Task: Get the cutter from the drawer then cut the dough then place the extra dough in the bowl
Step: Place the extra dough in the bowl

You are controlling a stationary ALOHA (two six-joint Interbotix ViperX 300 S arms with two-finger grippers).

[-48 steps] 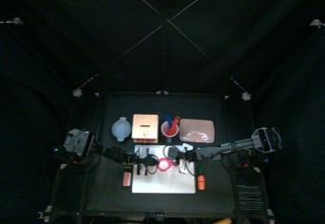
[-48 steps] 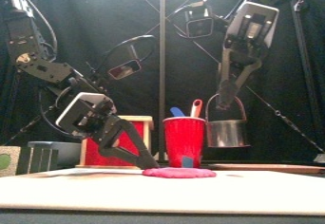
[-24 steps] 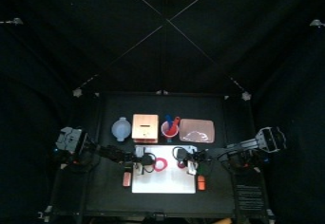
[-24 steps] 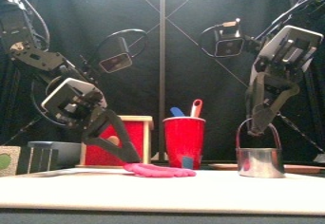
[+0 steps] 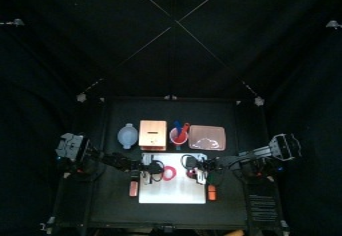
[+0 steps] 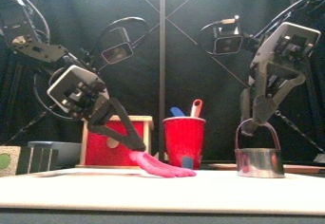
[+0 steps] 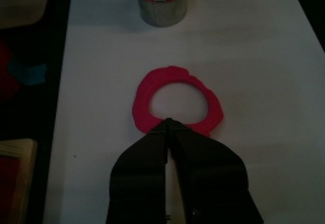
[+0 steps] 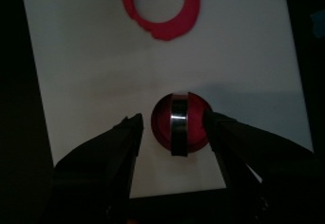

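"Left wrist view: what does the left gripper have?"

"Its jaws are pressed together on the rim of the red dough ring, which lies about the middle of the white cutting board. From the front, the pinched edge is raised off the board while the rest of the ring lies flat."

"And the cutter?"

"The round metal cutter stands upright on the board's right part, apart from the ring, with the cut-out red disc inside it. The right gripper hangs over it, jaws spread to either side of the wire handle. I can't tell whether they touch the wire, but they aren't clamped on it."

"How will the ring handle?"

"Soft and limp, I'd judge: thin, light, likely a bit tacky on the board. Held at one spot it should droop, and it may stretch or tear where the band is narrow. So the pinch belongs on the widest part, well in from the edge, and the lift should peel slowly."

"Where does it go?"

"The blue-grey bowl, just beyond the board's back left corner, beside the wooden box. A dangling ring could catch the bowl's rim, so it wants lowering from above."
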